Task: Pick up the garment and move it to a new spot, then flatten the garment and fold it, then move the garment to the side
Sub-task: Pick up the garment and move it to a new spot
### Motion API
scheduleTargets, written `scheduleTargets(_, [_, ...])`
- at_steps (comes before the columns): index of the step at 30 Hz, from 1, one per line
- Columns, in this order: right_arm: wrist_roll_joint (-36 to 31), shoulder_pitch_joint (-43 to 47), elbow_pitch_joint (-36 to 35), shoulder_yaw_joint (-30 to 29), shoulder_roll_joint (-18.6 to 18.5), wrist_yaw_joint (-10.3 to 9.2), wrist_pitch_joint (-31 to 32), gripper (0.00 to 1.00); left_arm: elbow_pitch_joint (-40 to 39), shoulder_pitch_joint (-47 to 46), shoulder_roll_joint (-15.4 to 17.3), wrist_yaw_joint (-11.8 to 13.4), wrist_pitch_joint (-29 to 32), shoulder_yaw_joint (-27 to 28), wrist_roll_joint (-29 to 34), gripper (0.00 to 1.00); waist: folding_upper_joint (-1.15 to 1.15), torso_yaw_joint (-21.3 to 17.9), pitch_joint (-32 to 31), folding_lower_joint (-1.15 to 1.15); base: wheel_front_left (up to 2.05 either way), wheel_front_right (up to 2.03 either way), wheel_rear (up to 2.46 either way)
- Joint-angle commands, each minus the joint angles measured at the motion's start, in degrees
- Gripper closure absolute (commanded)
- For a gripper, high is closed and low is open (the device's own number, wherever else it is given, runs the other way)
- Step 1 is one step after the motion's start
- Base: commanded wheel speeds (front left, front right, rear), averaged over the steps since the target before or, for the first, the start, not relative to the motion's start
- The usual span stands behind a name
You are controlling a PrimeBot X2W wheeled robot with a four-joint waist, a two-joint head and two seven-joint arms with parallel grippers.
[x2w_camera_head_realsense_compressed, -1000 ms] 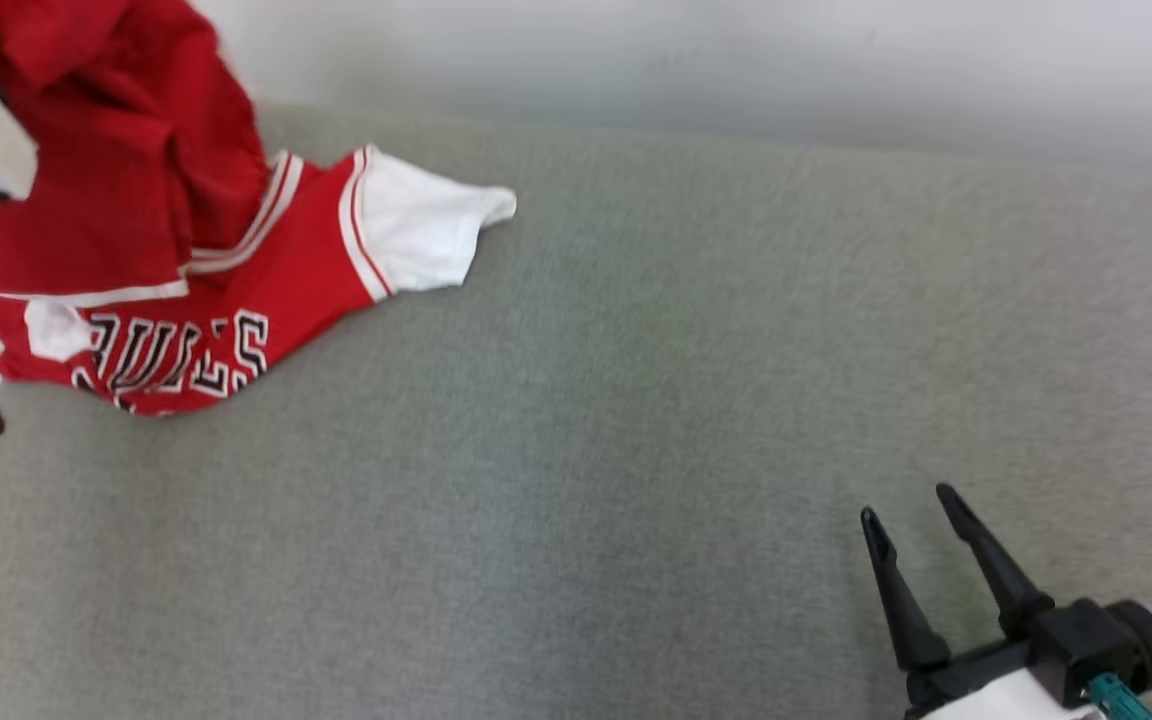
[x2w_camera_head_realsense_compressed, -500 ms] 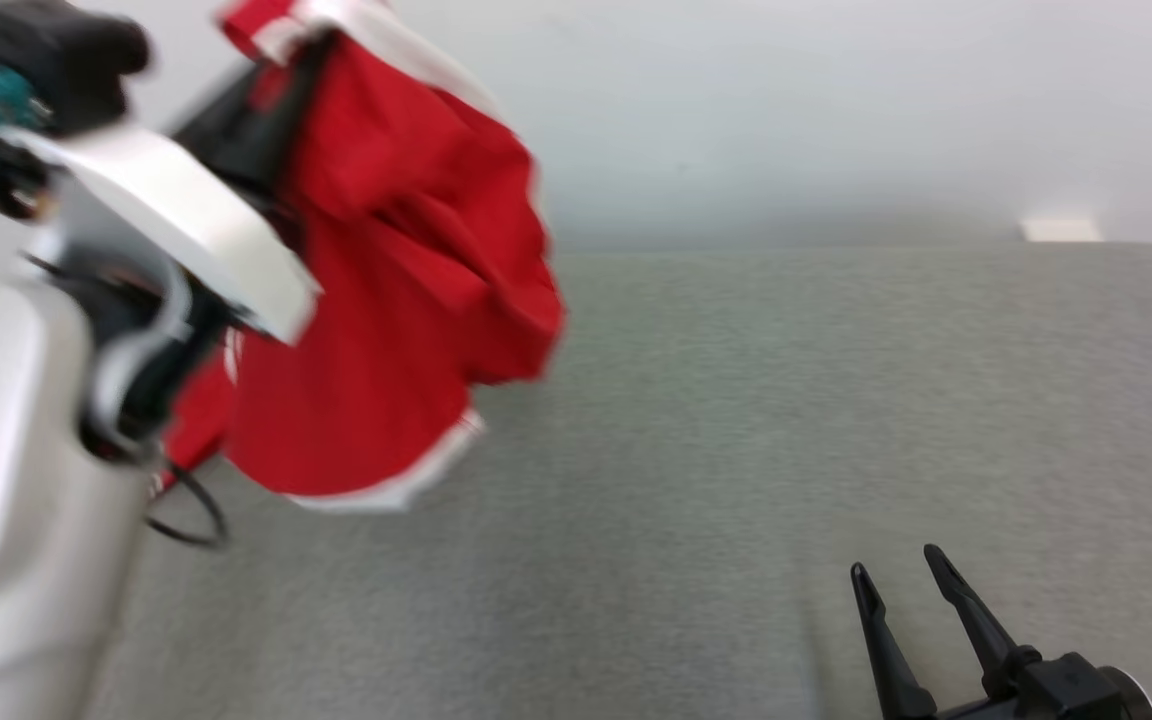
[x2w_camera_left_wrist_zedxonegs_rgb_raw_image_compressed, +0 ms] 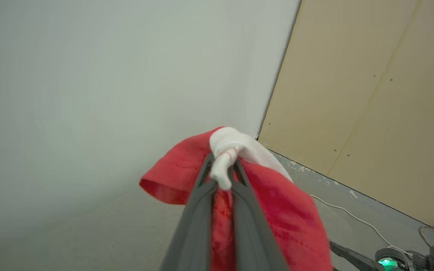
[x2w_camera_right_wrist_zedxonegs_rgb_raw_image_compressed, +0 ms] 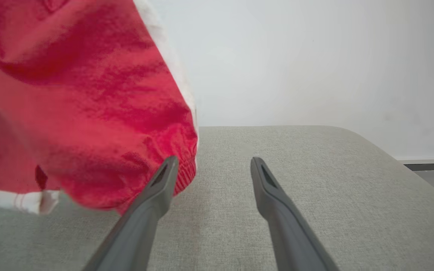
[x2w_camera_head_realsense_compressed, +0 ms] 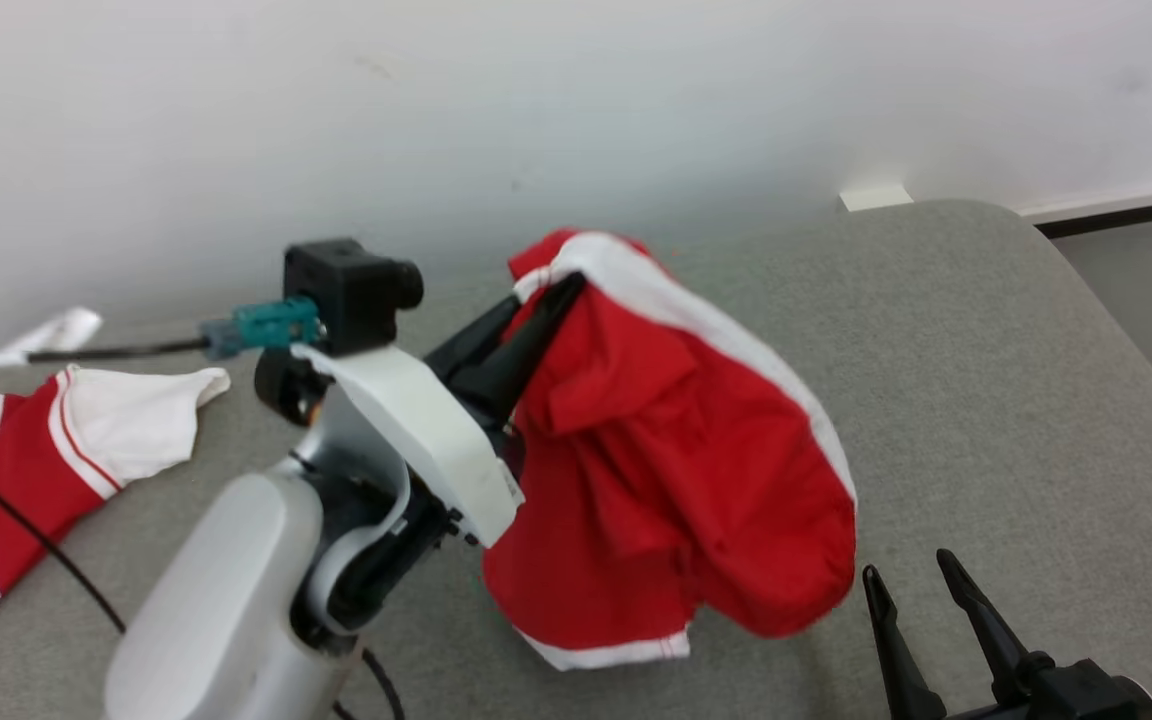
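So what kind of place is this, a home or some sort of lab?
Probably a robot test room or lab, not a home: a bare white wall, a grey cloth-covered table with a red jersey lying on it, and a loose white cable on the scuffed floor beside a plain board panel.

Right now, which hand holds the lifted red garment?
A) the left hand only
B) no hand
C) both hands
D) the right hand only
A: the left hand is shut on the white-trimmed edge of the red garment, while the right hand stands open and empty.
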Motion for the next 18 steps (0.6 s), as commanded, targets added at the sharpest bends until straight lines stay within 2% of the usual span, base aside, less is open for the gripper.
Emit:
scheduleTargets(1, [-0.1, 0.2, -0.2, -0.3, 0.1, -0.16, 0.0, 0.0, 2.5, 2.1, 0.1, -0.1, -1.3, -0.3, 0.3, 1.0, -0.01, -0.7, 0.7, 0.01, 0.0, 0.0, 0.0])
scheduleTargets(5, [0.0, -0.5, -0.5, -0.9, 0.2, -0.16, 0.0, 0.0, 12.9, 5.4, 0.8, -0.8, -5.7, -1.1, 2.2, 1.0, -0.01, -1.0, 2.1, 0.01, 0.0, 0.0, 0.0])
scheduleTargets(10, [-0.1, -1.1, -0.2, -0.8, 0.3, -0.16, 0.0, 0.0, 28.2, 7.3, 0.9, -2.9, -13.5, -4.1, 5.4, 1.0, -0.01, -0.3, 3.6, 0.01, 0.0, 0.0, 0.0])
scheduleTargets(15, [-0.4, -1.8, 0.1, -0.7, 0.4, -0.16, 0.0, 0.0, 40.3, 7.1, -1.6, -3.8, -21.3, -6.6, 7.4, 1.0, -0.01, 0.9, 4.3, 0.01, 0.0, 0.0, 0.0])
scheduleTargets(17, [-0.7, -1.8, 0.2, -0.9, 0.4, -0.16, 0.0, 0.0, 43.4, 6.2, -2.6, -3.5, -25.2, -6.8, 8.1, 0.42, -0.01, 1.7, 4.2, 0.01, 0.0, 0.0, 0.0])
scheduleTargets(18, [-0.8, -1.7, 0.3, -1.0, 0.4, -0.16, 0.0, 0.0, 44.7, 6.0, -3.2, -3.2, -27.3, -6.8, 8.6, 0.0, -0.01, 2.1, 4.1, 0.01, 0.0, 0.0, 0.0])
